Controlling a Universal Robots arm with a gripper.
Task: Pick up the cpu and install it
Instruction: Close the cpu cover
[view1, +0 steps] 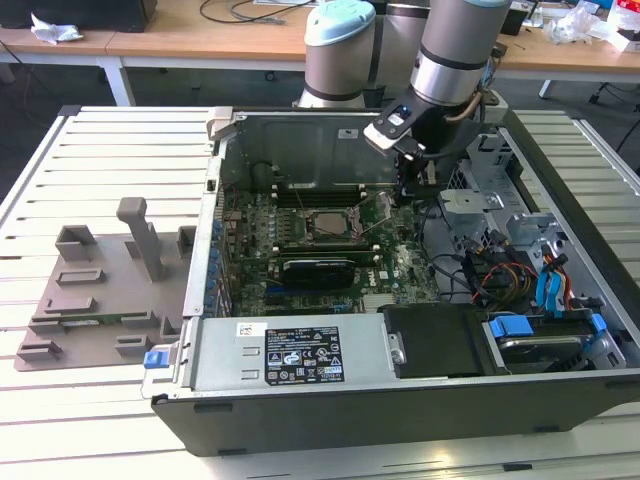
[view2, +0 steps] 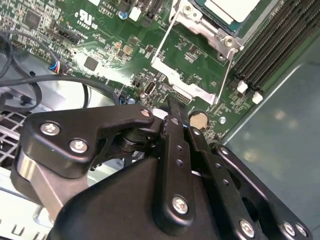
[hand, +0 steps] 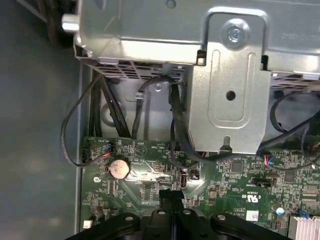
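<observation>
The cpu (view1: 322, 225), a small silvery square, lies inside the metal-framed socket (view1: 345, 236) on the motherboard in the open computer case; in the second wrist view the cpu (view2: 234, 7) shows its pale top plate. My gripper (view1: 406, 186) hangs inside the case on the exterior view's right of the socket, just above the board. Its black fingers are pressed together with nothing between them in both wrist views, gripper (view2: 172, 106) and gripper (hand: 171, 194). The fingertips sit near a coin battery (hand: 119, 168) and the socket's thin wire lever (view2: 226, 75).
A long black expansion card (view1: 318, 268) lies in front of the socket. A metal drive cage (hand: 230, 85) and loose cables (view1: 500, 275) crowd the exterior view's right. The power supply (view1: 290, 355) fills the front. A grey fixture plate (view1: 90, 290) lies outside the case.
</observation>
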